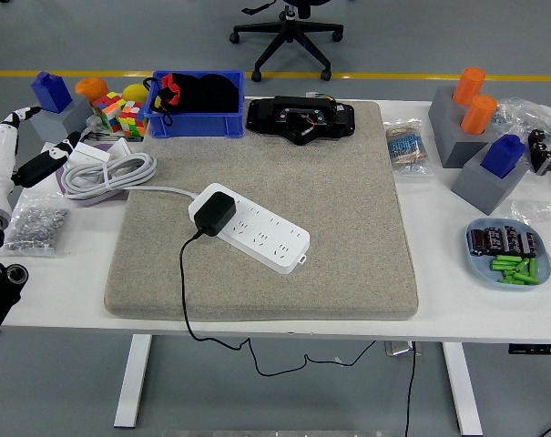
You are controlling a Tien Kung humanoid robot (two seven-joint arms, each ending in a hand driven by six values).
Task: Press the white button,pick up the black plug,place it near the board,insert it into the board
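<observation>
A white power strip [257, 232] lies aslant on the grey felt mat [330, 173], its white cable coiled at the left. The black plug [215, 212] sits in the strip's left end, and its black cord runs down over the table's near edge. I cannot make out the white button. My left hand [34, 150] hovers at the far left edge over the table, well left of the strip, fingers spread and holding nothing. The right arm is out of sight.
A blue bin [198, 114] and a black device [301, 117] stand at the back. Coloured cubes and blocks [118, 111] crowd the back left. Grey stands with orange and blue pieces [480, 137] and a tray of batteries [507, 253] sit right. Screws [34, 228] lie near my left hand.
</observation>
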